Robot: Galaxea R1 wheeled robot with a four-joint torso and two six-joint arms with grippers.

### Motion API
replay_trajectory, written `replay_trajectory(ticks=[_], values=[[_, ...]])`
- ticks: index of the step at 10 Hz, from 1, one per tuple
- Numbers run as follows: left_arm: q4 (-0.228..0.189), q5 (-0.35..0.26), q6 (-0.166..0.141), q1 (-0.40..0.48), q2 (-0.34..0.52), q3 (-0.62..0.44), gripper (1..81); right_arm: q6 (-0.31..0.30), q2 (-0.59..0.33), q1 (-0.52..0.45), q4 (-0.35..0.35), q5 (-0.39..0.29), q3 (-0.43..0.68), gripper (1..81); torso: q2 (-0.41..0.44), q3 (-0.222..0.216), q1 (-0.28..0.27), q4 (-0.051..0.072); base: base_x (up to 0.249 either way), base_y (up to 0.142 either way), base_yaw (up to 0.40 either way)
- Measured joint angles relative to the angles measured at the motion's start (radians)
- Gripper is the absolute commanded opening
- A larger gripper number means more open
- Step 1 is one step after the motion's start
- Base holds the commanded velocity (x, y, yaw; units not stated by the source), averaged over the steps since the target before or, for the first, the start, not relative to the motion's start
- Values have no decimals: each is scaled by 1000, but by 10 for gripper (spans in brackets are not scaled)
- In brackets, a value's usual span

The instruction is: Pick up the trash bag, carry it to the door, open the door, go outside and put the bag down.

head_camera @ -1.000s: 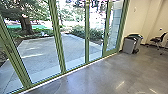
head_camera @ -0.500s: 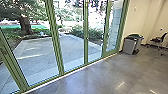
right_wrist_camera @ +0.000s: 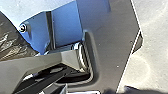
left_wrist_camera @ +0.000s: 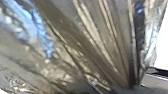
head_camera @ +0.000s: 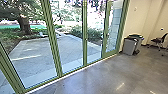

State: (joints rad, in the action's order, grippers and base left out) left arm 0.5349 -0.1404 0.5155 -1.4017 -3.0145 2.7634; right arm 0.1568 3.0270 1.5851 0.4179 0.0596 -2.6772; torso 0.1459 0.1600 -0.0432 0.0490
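The trash bag [left_wrist_camera: 75, 47], dark and shiny, looms large in the left wrist view. Its long folds draw together at my left gripper [left_wrist_camera: 126, 89], which is shut on it. Part of the bag [right_wrist_camera: 10, 40] also appears in the right wrist view, beside the robot's own body parts. A glass door with a green frame [head_camera: 85, 37] stands ahead in the head view, among several tall glass panels that look closed. Beyond the glass lies a paved yard [head_camera: 37, 55].
Grey bins [head_camera: 129, 46] stand by the wall right of the glass. Farther right is a dark office chair [head_camera: 158, 40]. A pale sill [head_camera: 62, 77] runs between the glass and the polished floor [head_camera: 100, 80]. Outside are a tree [head_camera: 25, 25] and bushes [head_camera: 93, 33].
The head camera has moved with the robot: the nearer green frames sit farther left in the picture, and more of the yard shows through the left panes.
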Motion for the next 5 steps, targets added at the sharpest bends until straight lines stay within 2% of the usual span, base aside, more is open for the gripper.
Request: replay_trajectory(ticks=[5], values=[[0, 0, 0, 0, -8, 0, 10, 0, 1, 0, 0, 0, -2, 811, 0, 0, 0, 0, 142, -63, 0]])
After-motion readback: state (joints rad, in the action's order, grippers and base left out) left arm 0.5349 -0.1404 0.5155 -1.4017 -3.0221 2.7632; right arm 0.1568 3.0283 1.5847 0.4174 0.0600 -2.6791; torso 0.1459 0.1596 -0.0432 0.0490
